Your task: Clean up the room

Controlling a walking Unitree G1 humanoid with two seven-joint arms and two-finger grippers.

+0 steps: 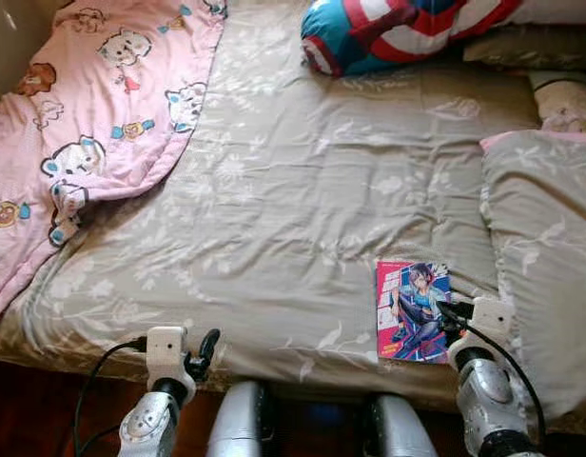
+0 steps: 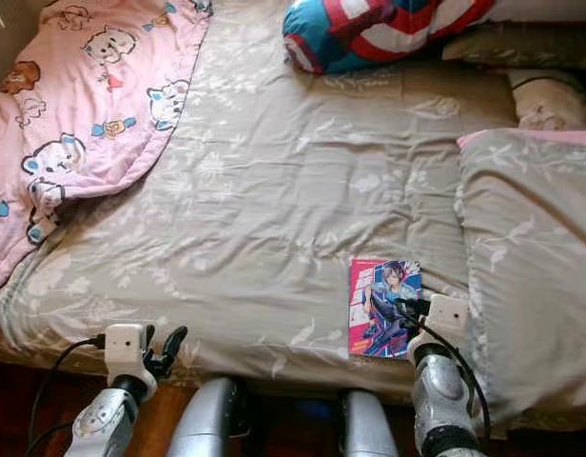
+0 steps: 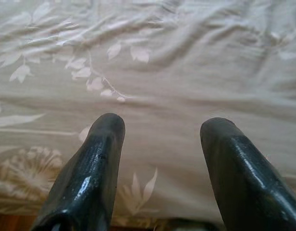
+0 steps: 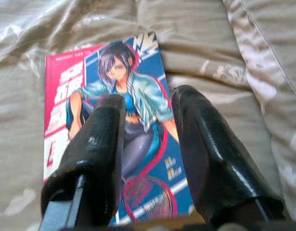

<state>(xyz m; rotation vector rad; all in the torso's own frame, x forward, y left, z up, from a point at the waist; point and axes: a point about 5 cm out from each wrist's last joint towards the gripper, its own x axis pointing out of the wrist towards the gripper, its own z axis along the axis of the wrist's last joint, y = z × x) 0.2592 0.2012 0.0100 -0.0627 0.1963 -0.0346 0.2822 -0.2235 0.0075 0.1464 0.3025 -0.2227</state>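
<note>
On the left, a pink quilt [image 1: 93, 114] lies bunched over the bed's [image 1: 274, 209] far corner, well beyond the left gripper [image 1: 205, 350]. That gripper hovers at the near bed edge, its fingers [image 3: 97, 159] spread apart with bare sheet between them and nothing held.

Further right, past a striped cushion [image 1: 398, 29] at the bed's far side, the book [image 1: 412, 309] lies flat on the sheet near the bed's edge. The right gripper [image 1: 449, 319] sits over the book's near right part; in the wrist view its fingers [image 4: 102, 144] are parted, with the cover showing between and beneath them. Whether the tips already touch the cover is hard to tell.

The step looks like picking up the book. A flat book on soft bedding gives little to pinch, so it would help to work one finger under the nearest edge, pressing the sheet down, then close on the edge firmly. A pillow [image 1: 545, 248] lies just beside the fingers on the outer side; keep clear of it.
</note>
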